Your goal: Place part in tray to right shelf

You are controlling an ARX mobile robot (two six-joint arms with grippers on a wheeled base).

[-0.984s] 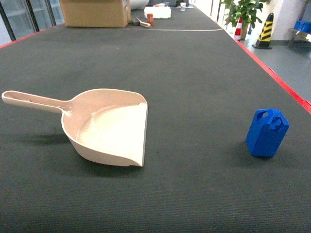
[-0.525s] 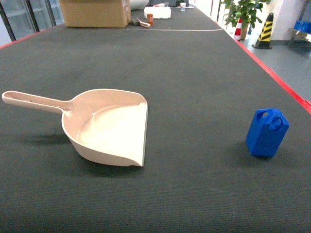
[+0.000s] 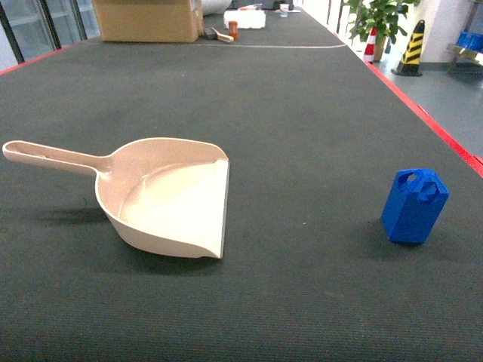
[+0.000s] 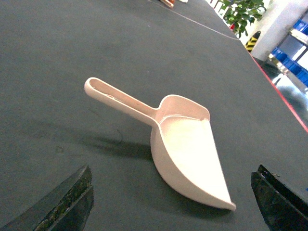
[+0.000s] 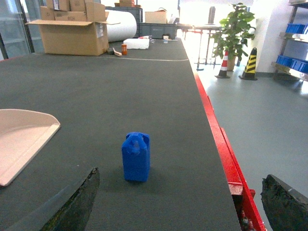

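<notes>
The part (image 3: 414, 205), a small blue jerrycan-shaped block, stands upright on the dark table near its right edge. The tray (image 3: 170, 197), a pale beige scoop, lies left of centre with its handle pointing left and its open mouth toward the part. Neither gripper shows in the head view. In the left wrist view my left gripper (image 4: 172, 190) is open, short of the tray (image 4: 187, 144), holding nothing. My right gripper (image 5: 182, 192) is open and empty, with the part (image 5: 136, 156) ahead and a little left of its gap. The tray's corner (image 5: 19, 139) shows at left. The right shelf is in view.
The table's red edge (image 5: 216, 139) runs close to the right of the part, with floor beyond. A cardboard box (image 3: 147, 19) and small items sit at the far end. A plant and striped cones (image 5: 249, 60) stand on the floor at the right.
</notes>
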